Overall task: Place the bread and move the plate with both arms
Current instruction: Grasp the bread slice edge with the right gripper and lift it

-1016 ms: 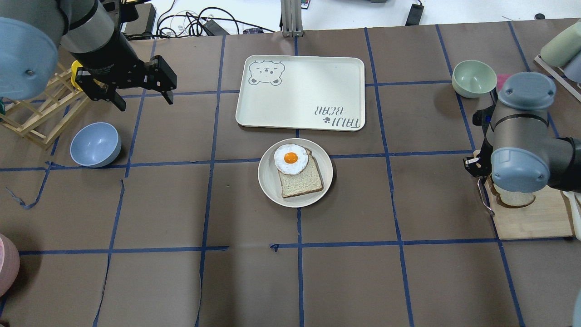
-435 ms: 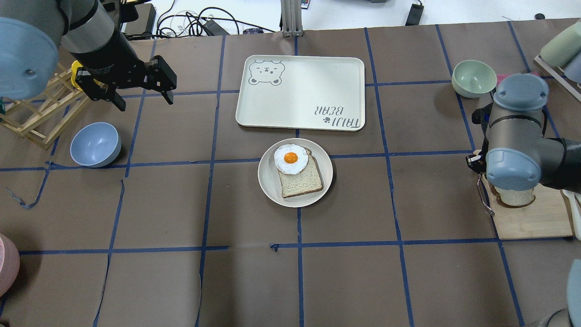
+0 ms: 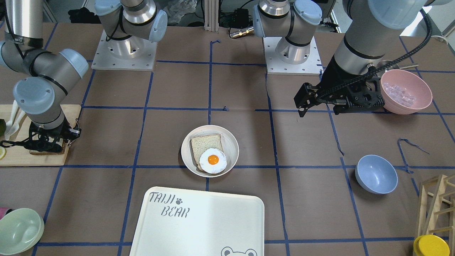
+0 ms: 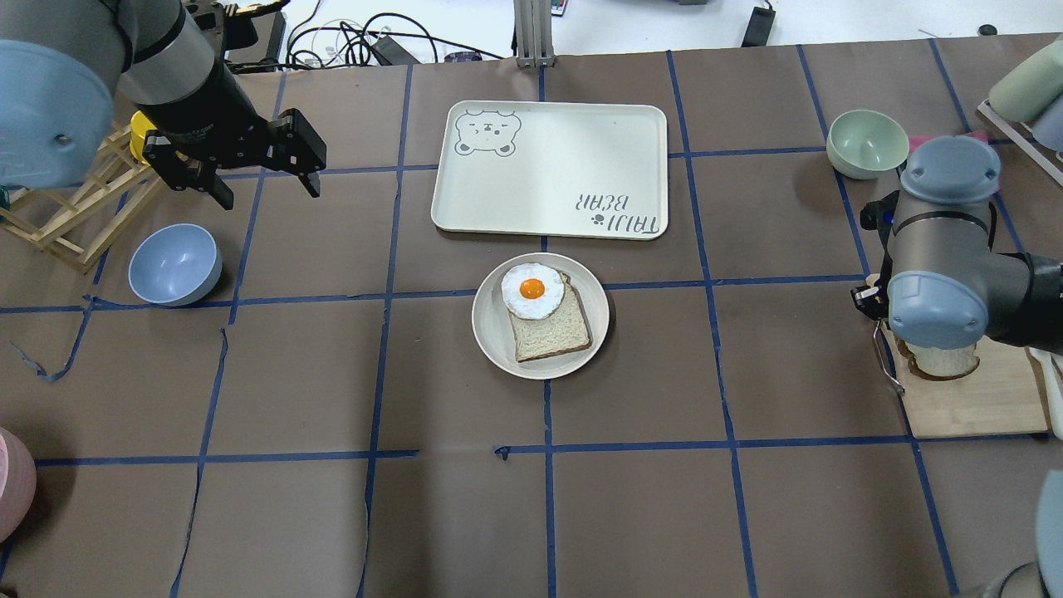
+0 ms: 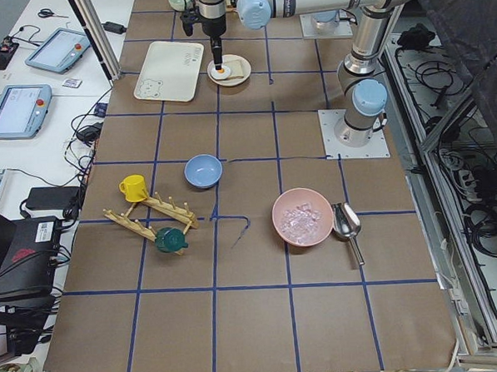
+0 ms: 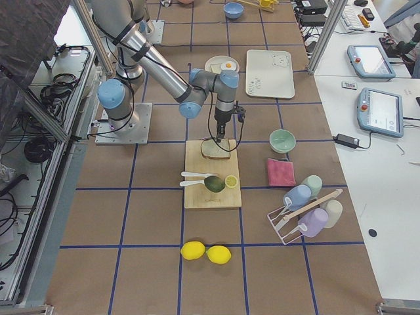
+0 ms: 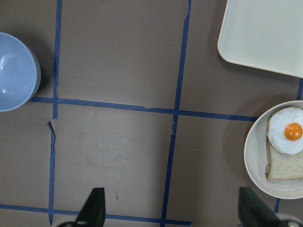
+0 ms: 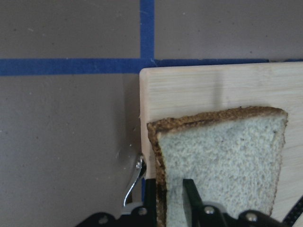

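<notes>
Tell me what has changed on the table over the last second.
The right arm shifted slightly toward the table's middle, over the bread, which lies on the cutting board as before. The left pincer barely shifted, open as before. Nothing visibly grasped or released. The plate, tray and blue bowl stayed put.

Overhead cam sits behind the robot, looking forward and down: plate (image 4: 492, 336) dead centre, tray (image 4: 565, 158) beyond it. Front cam faces back from across the table (image 3: 320, 213), so it flips and the tray's nearest. The two side cams are high at the table ends, well back; the plate shows small in both. Left wrist cam looks straight down from well above, catching the plate at its right edge. Right wrist cam is pressed close over the bread (image 8: 222, 156) on the cutting board (image 8: 199, 87), probably pointing straight down too.
</notes>
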`<state>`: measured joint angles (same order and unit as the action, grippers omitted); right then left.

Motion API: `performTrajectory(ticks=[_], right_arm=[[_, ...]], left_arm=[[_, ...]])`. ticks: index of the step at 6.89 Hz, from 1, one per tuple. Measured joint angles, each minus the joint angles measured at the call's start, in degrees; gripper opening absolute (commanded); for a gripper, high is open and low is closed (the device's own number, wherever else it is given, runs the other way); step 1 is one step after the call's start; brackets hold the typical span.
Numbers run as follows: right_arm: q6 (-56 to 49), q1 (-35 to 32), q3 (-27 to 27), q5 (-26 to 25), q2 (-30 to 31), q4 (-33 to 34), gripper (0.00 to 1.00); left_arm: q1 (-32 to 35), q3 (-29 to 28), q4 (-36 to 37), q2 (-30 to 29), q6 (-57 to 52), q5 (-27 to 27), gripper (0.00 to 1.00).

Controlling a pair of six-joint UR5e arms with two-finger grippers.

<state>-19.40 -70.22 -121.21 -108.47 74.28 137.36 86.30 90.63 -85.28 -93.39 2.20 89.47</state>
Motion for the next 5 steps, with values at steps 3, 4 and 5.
performTrajectory(ticks=[3,4,5], right_arm=[[-0.9,0.0,0.0,-0.1,-0.8,-0.2,0.0],[-1.0,0.0,0.0,-0.1,-0.8,-0.3,0.0],[-1.0,0.0,0.1,-0.4,-0.7,-0.4,0.0]], left_arm=[[0.0,0.1,0.0,0.0,0.0,0.0,1.0],[0.0,0.1,0.1,0.0,0.0,0.0,1.0],[0.0,0.1,0.1,0.0,0.0,0.0,1.0]])
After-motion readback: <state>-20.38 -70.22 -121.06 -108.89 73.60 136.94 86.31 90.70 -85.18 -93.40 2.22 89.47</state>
